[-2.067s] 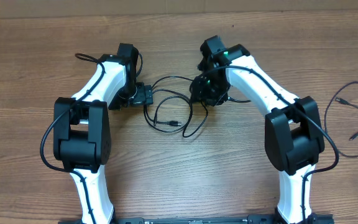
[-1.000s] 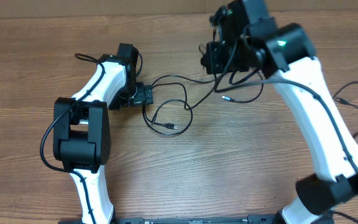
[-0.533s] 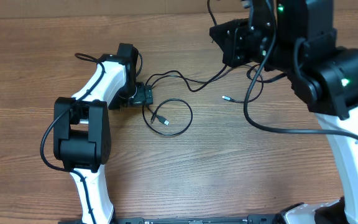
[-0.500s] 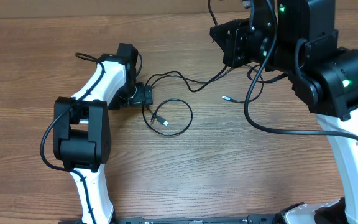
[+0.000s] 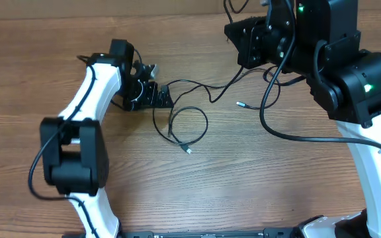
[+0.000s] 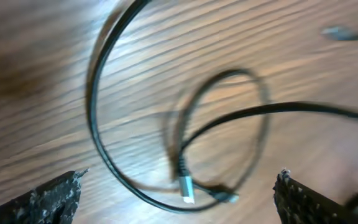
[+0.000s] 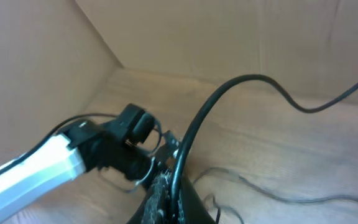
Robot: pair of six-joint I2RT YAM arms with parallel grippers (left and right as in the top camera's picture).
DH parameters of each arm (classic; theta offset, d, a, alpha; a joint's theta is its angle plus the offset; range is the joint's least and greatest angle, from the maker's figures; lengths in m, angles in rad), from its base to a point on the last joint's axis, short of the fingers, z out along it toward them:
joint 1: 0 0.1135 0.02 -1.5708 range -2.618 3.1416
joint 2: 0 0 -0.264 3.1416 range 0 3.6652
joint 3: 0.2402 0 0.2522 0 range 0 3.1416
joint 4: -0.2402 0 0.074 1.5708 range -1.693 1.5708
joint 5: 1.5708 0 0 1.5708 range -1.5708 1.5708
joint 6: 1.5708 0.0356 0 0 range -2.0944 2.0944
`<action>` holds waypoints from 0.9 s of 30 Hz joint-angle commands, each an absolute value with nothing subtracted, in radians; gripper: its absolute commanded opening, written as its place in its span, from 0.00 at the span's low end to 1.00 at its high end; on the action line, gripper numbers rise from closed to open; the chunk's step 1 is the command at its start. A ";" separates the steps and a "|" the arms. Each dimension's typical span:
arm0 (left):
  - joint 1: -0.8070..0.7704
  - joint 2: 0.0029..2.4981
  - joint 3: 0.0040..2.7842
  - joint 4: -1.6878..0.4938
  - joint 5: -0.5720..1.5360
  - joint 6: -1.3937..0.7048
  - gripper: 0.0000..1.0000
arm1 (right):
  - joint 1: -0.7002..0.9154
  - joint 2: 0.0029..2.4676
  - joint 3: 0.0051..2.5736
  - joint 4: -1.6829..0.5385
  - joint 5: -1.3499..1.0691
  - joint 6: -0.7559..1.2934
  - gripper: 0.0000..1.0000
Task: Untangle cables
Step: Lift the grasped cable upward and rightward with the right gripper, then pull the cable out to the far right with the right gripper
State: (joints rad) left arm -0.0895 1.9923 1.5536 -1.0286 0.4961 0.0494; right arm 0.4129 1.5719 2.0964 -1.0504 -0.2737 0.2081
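Lying in a loose loop on the table (image 5: 197, 192), thin floppy cables (image 5: 189, 125). Probably light, bendy, slipping easily. Left gripper (image 5: 156, 94) spread wide beside them; right gripper (image 7: 166, 202) lifting, pinching one strand.

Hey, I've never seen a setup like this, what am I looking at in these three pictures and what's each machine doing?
These are two white-and-black robot arms at a wooden table. One picture looks down from above; the other two come from cameras on each wrist. Thin black cables lie looped on the wood between the arms, one ending in a small metal plug. The left end effector sits low by the loops with its jaws wide open, holding nothing. The right end effector is raised and shut on one cable, which arcs up and away from its fingers.
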 commanded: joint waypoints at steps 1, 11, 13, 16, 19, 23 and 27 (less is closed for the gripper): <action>-0.090 1.955 1.556 -1.034 0.566 0.089 1.00 | 0.411 1.559 2.116 -0.998 -0.263 0.200 0.04; -0.092 1.958 1.547 -1.039 0.510 0.058 1.00 | 0.410 1.485 2.117 -0.708 -0.263 0.200 0.04; -0.092 1.958 1.546 -1.036 0.466 0.023 1.00 | 0.410 1.464 2.117 -0.659 -0.263 0.200 0.04; -0.092 1.958 1.546 -1.034 0.438 0.000 0.99 | 0.410 1.436 2.117 -0.605 -0.262 0.200 0.04; -0.092 1.958 1.546 -1.031 0.434 -0.004 0.99 | 0.410 1.409 2.117 -0.572 -0.239 0.200 0.04; -0.092 1.958 1.546 -1.020 0.434 -0.007 1.00 | 0.410 1.386 2.117 -0.561 -0.086 0.199 0.04; -0.092 1.958 1.545 -1.017 0.434 -0.008 0.99 | 0.410 1.382 2.116 -0.576 0.070 0.157 0.04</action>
